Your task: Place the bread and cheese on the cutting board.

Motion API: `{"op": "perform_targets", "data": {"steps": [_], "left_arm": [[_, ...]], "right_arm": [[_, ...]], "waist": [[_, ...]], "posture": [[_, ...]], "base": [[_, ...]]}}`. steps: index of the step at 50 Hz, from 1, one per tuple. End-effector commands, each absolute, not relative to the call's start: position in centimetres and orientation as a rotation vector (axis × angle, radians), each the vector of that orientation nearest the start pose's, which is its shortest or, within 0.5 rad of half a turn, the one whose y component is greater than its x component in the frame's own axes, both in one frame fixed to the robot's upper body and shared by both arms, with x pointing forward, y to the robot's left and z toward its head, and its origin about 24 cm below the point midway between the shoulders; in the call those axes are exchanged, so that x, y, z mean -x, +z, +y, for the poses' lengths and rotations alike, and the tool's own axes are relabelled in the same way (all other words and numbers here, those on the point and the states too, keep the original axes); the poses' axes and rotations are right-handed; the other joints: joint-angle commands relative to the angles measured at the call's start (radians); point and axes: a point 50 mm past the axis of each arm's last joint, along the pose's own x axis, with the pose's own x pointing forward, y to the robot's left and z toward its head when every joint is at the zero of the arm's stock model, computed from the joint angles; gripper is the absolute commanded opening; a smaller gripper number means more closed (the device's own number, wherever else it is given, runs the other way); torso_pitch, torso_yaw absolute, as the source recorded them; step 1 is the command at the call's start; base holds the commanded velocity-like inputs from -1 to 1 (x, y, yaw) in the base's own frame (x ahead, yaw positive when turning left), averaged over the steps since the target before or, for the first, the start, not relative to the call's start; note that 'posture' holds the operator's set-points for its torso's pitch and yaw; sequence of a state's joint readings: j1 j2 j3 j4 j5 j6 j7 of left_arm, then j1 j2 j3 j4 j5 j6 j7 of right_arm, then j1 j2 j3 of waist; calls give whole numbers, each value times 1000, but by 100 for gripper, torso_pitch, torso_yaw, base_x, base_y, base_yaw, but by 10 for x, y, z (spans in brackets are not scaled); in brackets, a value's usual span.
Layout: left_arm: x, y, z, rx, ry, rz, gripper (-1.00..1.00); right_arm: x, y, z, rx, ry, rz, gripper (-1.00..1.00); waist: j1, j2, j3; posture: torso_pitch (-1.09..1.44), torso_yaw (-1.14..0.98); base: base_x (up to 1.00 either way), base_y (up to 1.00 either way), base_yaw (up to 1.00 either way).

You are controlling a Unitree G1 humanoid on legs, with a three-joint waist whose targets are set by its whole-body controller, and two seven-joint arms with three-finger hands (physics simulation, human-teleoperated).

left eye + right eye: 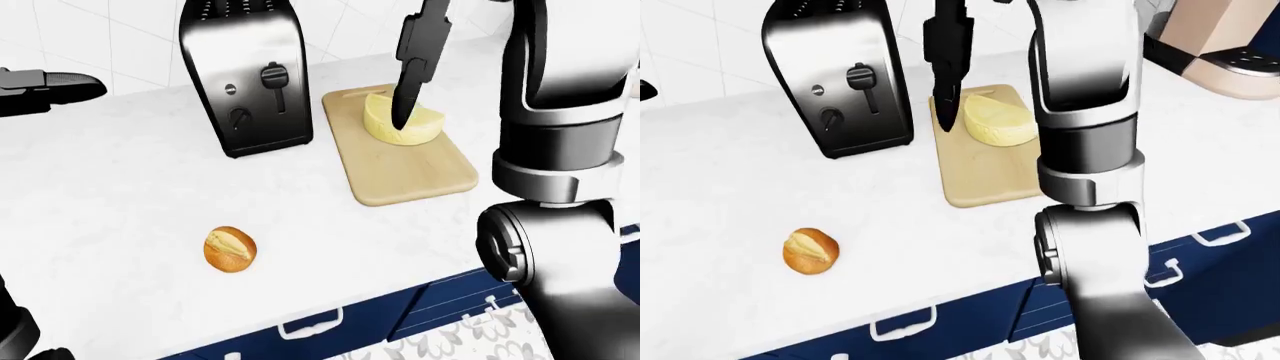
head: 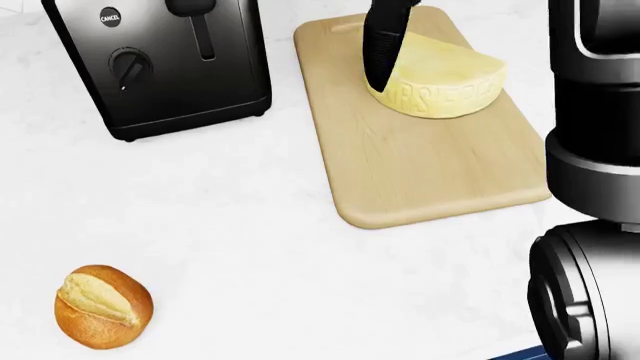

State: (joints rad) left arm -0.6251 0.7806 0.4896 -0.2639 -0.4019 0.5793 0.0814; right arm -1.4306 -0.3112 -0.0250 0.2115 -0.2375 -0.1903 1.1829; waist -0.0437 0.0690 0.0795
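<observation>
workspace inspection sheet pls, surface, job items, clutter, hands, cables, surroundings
surface: white marble-look counter, with nothing spilled on it.
job's things: cheese lies on the cutting board, toward its top end in the head view; bread roll sits on the counter at lower left, off the board.
clutter: black toaster stands left of the board.
grippers: right hand hangs over the cheese, fingers pointing down, grip unclear; left hand is at the left edge of the left-eye view, holding nothing, fingers unclear.
cables: nothing seen.
surroundings: white tiled wall; navy drawers with white handles under the counter.
</observation>
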Motion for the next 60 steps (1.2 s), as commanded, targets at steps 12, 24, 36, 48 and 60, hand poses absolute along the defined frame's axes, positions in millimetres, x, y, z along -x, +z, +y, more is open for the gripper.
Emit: {"op": "perform_targets", "data": {"steps": [12, 24, 36, 48, 60], "left_arm": [[-245, 339, 304, -215, 382, -628, 100], [-244, 339, 305, -215, 384, -627, 100], [-244, 339, 306, -213, 386, -627, 100], [-244, 338, 305, -213, 386, -626, 100], [-244, 336, 306, -211, 388, -625, 100]], "right_arm": [[-251, 412, -34, 1217, 1075, -1111, 100], [-234, 402, -11, 1188, 1178, -1173, 100], [-230, 389, 1, 1193, 1257, -1197, 100], [-232, 359, 4, 1226, 1370, -1106, 100], [-240, 339, 15, 1270, 1432, -1104, 100]], "waist": [[-7, 15, -27], [-13, 24, -27], [-19, 31, -30], [-21, 35, -34], [-27, 41, -39]], "posture": [[0, 0], [0, 0], [0, 0], [0, 0], [0, 0]], "base": [[0, 0, 0], [0, 0, 0], [0, 0, 0], [0, 0, 0], [0, 0, 0]]}}
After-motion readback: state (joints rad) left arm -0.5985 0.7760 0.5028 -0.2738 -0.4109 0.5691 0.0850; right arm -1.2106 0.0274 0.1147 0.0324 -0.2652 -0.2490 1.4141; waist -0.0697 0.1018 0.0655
